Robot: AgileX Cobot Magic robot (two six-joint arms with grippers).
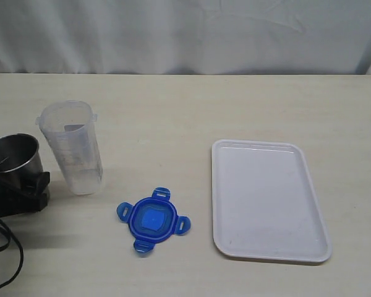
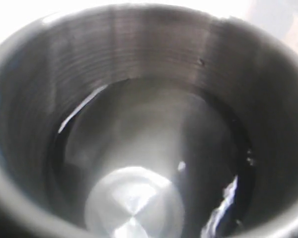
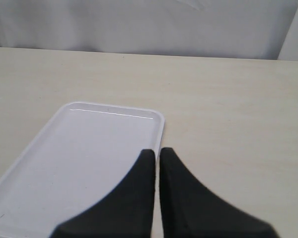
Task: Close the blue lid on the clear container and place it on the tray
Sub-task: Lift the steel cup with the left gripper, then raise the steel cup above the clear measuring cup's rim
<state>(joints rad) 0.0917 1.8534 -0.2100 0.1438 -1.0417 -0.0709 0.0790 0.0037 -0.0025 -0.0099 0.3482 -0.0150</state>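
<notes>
- A black cable (image 1: pixel 5 247) loops on the table (image 1: pixel 173 105) at the far left, in the near corner of the exterior view.
- The left end effector (image 1: pixel 21 189) is at the left edge, low on the table. Its jaws are set wide and clamp a steel cup (image 1: pixel 12 154).
- The cup stands about upright in that grip with its mouth up. The left wrist view looks straight down into it and shows shiny brushed walls and clear liquid over a bright round bottom. The fingers themselves are out of that view.
- Just right of the cup stands the container (image 1: pixel 71 148). It is upright on the table, leans slightly, and its mouth is uncovered. Faint print shows on its clear wall. A small gap separates it from the black end effector beside it.
- Right of the container and nearer the front edge, the lid (image 1: pixel 153 219) lies flat on the table. Its four flaps are spread outward and its middle is a lighter blue. It is apart from the container and lies between it and the tray (image 1: pixel 269 198), touching neither.
- The tray sits flat on the right half of the table with its long side running front to back. Nothing lies on it.
- The right end effector (image 3: pixel 156 151) appears only in its wrist view. Its two black fingers are closed tip to tip with a thin slit between them, and they hold nothing. It hangs over the tray's long rim, with the tray on one side and bare table on the other.
- A white cloth (image 1: pixel 173 31) hangs behind the table's far edge.
</notes>
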